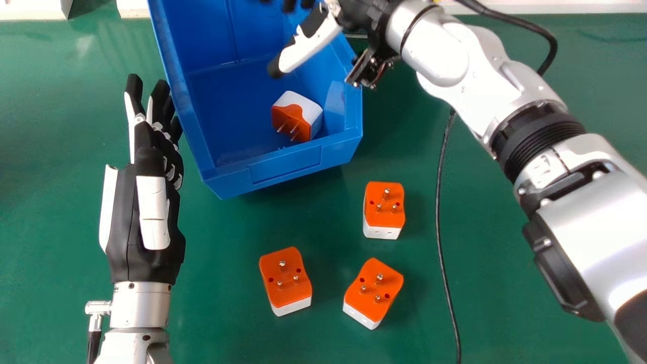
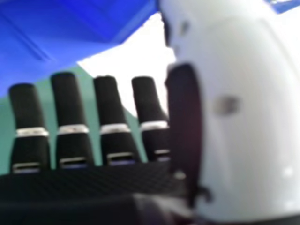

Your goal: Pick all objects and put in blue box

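In the head view, the blue box (image 1: 286,174) is sitting at eleven o'clock on the green desk (image 1: 222,313), and the right hand (image 1: 309,44) is hanging over it at twelve o'clock, its thumb pointing down toward the inside. In the right hand view, its fingers (image 2: 112,143) are standing straight, spread with gaps between them. One orange-and-white plug (image 1: 303,108) is lying inside the box, toward its four o'clock side, pins pointing to seven. Three more are resting on the desk, pins up: one (image 1: 385,202) at four o'clock, one (image 1: 371,298) at five and one (image 1: 288,288) at seven. The left hand (image 1: 124,227) is resting at nine o'clock, fingers extended. A dark cable (image 1: 438,217) is running down toward five.
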Controlling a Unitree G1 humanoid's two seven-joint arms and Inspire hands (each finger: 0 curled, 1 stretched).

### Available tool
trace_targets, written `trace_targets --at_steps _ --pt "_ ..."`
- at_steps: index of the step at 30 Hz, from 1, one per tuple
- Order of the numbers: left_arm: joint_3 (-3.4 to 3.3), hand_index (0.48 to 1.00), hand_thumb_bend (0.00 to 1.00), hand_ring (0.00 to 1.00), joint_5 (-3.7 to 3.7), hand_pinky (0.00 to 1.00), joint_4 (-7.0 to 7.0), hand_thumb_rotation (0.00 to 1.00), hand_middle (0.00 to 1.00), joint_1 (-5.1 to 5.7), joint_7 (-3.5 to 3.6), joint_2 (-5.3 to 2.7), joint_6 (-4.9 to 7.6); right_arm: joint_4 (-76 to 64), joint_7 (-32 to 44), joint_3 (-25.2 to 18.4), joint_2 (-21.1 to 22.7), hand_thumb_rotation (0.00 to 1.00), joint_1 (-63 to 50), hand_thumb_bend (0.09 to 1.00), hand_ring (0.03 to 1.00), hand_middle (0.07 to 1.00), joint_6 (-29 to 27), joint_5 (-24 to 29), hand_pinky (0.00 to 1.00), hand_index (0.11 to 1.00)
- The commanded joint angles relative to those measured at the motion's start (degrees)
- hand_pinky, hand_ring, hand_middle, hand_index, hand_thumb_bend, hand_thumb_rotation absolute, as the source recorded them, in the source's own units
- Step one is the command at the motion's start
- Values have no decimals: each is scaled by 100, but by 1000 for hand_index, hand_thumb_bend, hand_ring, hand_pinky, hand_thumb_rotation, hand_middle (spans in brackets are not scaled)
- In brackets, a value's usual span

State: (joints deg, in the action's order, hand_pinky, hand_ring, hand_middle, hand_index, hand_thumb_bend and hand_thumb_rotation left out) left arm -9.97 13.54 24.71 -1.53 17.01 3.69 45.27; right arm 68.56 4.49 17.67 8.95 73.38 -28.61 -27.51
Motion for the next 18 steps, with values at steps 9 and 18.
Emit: trace_targets --at_steps 9,18 --pt "64 1000 837 1000 -3 1000 -78 1000 1000 -40 47 -5 60 -877 351 -390 496 120 -625 955 741 792 -488 517 660 769" --pt "71 1000 839 1000 13 1000 -127 1000 1000 -11 61 2 20 -2157 346 -725 897 300 -1700 995 765 818 -280 770 613 790"
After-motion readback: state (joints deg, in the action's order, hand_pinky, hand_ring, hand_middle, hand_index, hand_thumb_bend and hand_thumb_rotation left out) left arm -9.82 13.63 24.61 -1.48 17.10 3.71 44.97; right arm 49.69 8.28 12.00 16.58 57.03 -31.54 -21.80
